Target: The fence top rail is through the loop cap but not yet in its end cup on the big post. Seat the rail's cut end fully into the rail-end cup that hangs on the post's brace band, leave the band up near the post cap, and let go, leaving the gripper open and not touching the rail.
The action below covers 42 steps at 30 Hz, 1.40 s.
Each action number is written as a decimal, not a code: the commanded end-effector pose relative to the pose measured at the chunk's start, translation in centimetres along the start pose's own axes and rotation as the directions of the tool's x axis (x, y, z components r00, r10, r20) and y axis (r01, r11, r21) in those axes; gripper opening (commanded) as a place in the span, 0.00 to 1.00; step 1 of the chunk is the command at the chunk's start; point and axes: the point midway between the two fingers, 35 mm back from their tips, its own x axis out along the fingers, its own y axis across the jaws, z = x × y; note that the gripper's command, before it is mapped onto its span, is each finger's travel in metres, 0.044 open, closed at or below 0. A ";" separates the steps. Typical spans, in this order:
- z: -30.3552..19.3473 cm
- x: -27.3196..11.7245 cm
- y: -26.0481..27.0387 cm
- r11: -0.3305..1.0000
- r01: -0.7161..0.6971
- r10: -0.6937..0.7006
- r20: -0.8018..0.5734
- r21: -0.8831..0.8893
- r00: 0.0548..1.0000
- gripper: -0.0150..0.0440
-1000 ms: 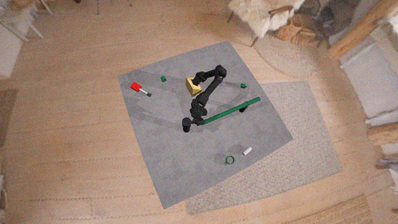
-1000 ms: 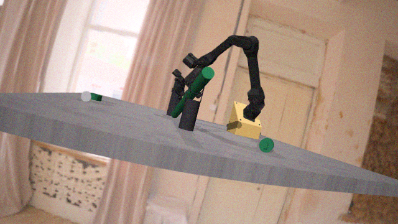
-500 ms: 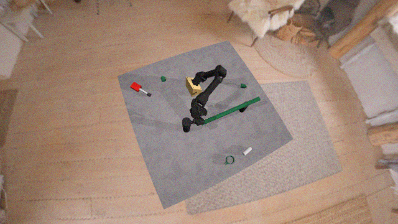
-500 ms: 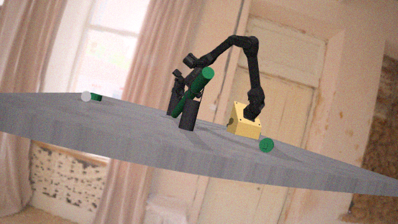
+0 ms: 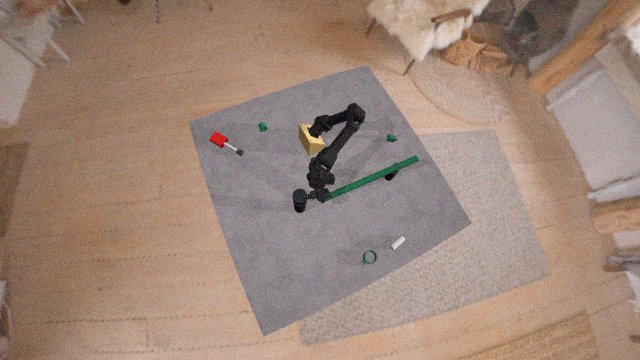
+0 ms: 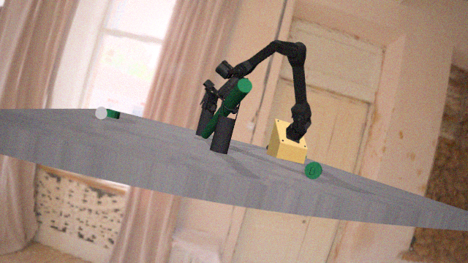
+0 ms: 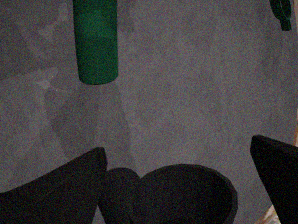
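- As my black parallel-jaw gripper (image 5: 314, 196) (image 6: 219, 96) (image 7: 180, 151) spreads its fingers, nothing's clamped; a rounded black part (image 7: 187, 194), likely the end cup, shows between.
- Long green cylindrical rail (image 5: 372, 179) (image 6: 232, 98) (image 7: 97, 45): cut end outside that part, looking low beside the big black post (image 5: 299, 204) (image 6: 205, 122).
- Shorter black post (image 5: 390, 176) (image 6: 221, 135) holds it up, through the loop.

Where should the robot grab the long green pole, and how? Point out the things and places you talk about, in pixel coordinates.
Grab the long green pole (image 5: 372, 178) (image 6: 234, 96) (image 7: 97, 42) near its low end, the one by the big post (image 5: 299, 200). I'd come from above, one finger on each side. It's round and thin like a stick, and that end slopes down.
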 end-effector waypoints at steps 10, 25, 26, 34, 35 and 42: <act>3.0 -2.6 -1.7 1.000 0.011 -0.011 -0.002 0.007 1.000 1.00; 14.1 -10.9 -4.6 0.197 -0.065 0.000 0.066 0.978 0.998 1.00; 14.5 -11.2 -4.6 0.150 -0.068 0.001 0.069 0.986 0.998 1.00; 14.7 -11.3 -4.6 0.135 -0.069 0.001 0.070 0.988 0.998 1.00; 14.7 -11.3 -4.6 0.135 -0.069 0.001 0.070 0.988 0.998 1.00; 15.0 -9.4 -4.5 -0.181 -0.041 0.097 0.060 0.983 0.994 1.00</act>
